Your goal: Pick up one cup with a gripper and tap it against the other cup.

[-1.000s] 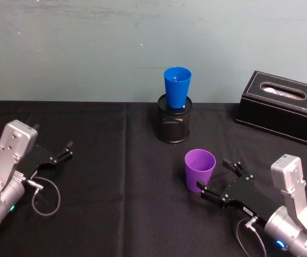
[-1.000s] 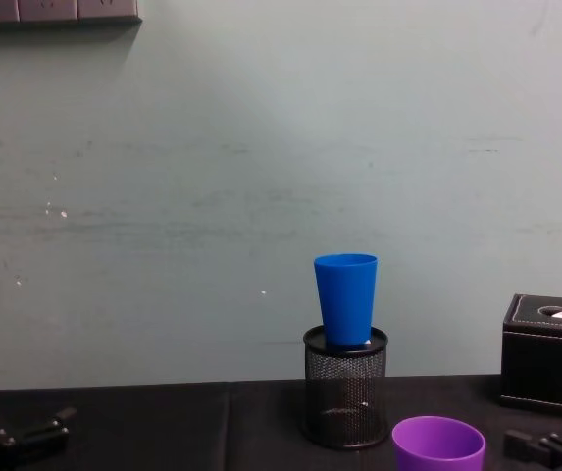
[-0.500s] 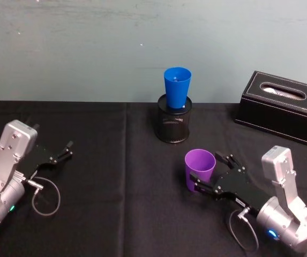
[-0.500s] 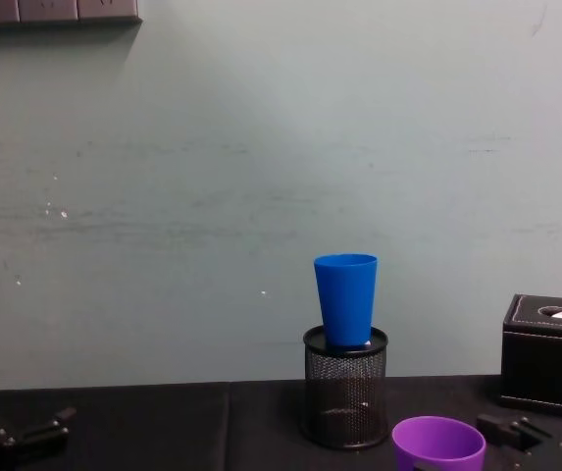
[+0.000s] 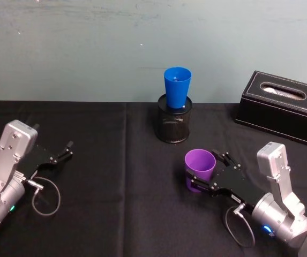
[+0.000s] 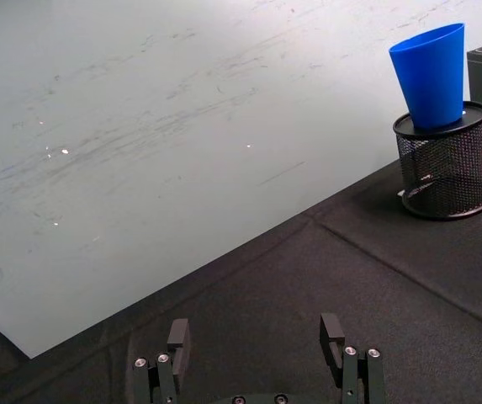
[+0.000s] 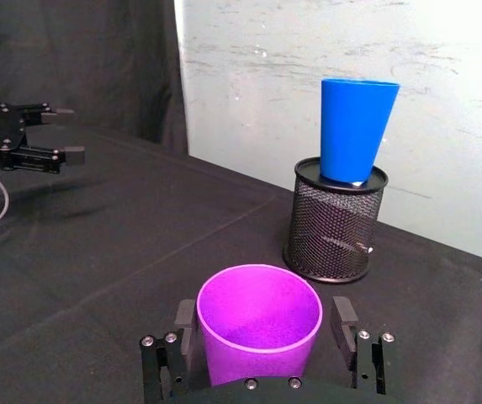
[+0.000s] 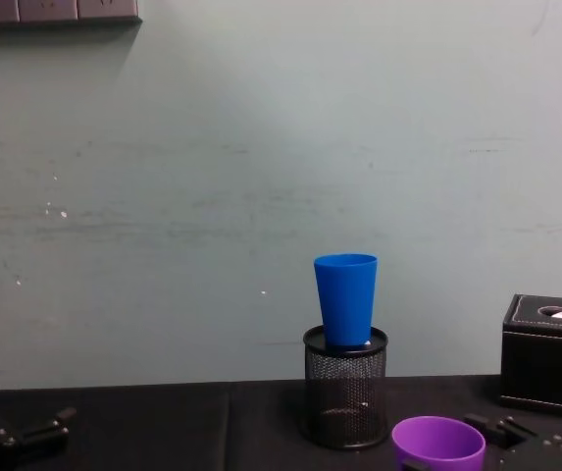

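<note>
Jaws of right gripper [image 5: 204, 172] stand spread around the upright purple cup [image 5: 199, 162]; left gripper [image 5: 67, 150] rests open, well apart.

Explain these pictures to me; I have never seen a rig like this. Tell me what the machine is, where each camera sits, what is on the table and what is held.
This is a robot with two arms, each ending in a black two-fingered hand. One picture looks down from its head, one looks across the table from its chest, and one comes from each wrist. On the black tablecloth stand a purple cup, a black mesh pen holder with a blue cup standing on top of it, and a black tissue box at the right. The right hand has its open fingers on either side of the purple cup, which stands on the cloth, so nothing is held yet. The left hand rests open and empty at the left.
</note>
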Motion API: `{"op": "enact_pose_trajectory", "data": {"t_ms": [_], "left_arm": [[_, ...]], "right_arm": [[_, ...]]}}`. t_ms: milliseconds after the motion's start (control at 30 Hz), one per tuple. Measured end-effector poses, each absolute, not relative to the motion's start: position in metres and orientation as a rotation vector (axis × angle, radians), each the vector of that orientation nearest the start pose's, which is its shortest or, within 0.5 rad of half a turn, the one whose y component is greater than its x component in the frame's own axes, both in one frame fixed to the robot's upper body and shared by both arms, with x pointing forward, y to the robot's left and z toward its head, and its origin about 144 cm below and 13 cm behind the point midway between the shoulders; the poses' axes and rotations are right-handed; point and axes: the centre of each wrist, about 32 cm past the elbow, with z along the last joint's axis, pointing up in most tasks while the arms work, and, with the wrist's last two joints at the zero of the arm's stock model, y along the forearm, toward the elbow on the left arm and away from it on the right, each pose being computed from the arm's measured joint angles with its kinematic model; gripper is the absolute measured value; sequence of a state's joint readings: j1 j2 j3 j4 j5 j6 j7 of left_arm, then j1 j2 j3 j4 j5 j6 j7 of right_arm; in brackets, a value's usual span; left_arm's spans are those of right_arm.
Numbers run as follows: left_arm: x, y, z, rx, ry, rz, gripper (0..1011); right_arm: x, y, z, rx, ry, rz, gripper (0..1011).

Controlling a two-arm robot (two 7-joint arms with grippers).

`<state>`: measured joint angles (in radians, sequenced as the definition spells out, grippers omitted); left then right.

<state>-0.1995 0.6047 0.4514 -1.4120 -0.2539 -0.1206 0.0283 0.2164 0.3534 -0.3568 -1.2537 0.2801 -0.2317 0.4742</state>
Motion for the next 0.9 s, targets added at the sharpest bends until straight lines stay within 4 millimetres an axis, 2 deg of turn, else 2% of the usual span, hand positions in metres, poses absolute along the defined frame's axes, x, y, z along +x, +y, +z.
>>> {"op": "enact_pose_trajectory", "data": {"t_ms": [900], "left_arm": [[0.4886,0.3097,1.1398,0.304,-0.285,1.248,1011]], "right_arm": [[0.5094,-0.2602,1.1012,-0.082,-0.070,-0.838,1003]]}}
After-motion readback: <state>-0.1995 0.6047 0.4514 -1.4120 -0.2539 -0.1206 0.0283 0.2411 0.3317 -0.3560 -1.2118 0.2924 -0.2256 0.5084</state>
